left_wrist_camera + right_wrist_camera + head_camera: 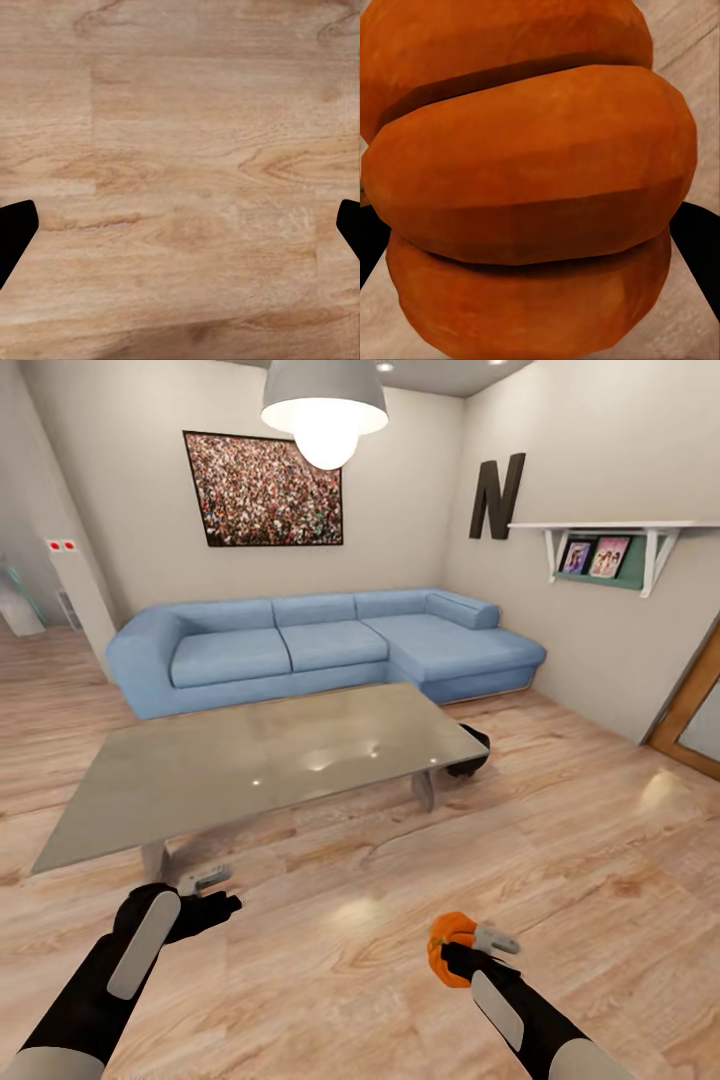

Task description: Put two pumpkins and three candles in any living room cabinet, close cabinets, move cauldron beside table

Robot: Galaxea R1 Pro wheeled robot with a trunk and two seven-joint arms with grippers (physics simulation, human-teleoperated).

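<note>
A small orange ribbed pumpkin [446, 942] hangs low over the wood floor at the front right, with my right gripper [470, 950] shut on it. In the right wrist view the pumpkin [525, 180] bulges between the dark fingertips [699, 241]. At the front left, my left gripper [214, 893] is open with nothing in it, over bare floor near the table's corner; its fingertips [15, 232] stand wide apart. The black cauldron [470, 752] sits on the floor against the far right end of the glass table [250, 770]. The candles and the cabinet are out of view.
A blue corner sofa [320, 645] stands behind the table along the back wall. A white shelf [610, 535] with pictures hangs on the right wall, a wooden door frame [695, 710] below it. Open wood floor [560, 840] stretches to the right and front.
</note>
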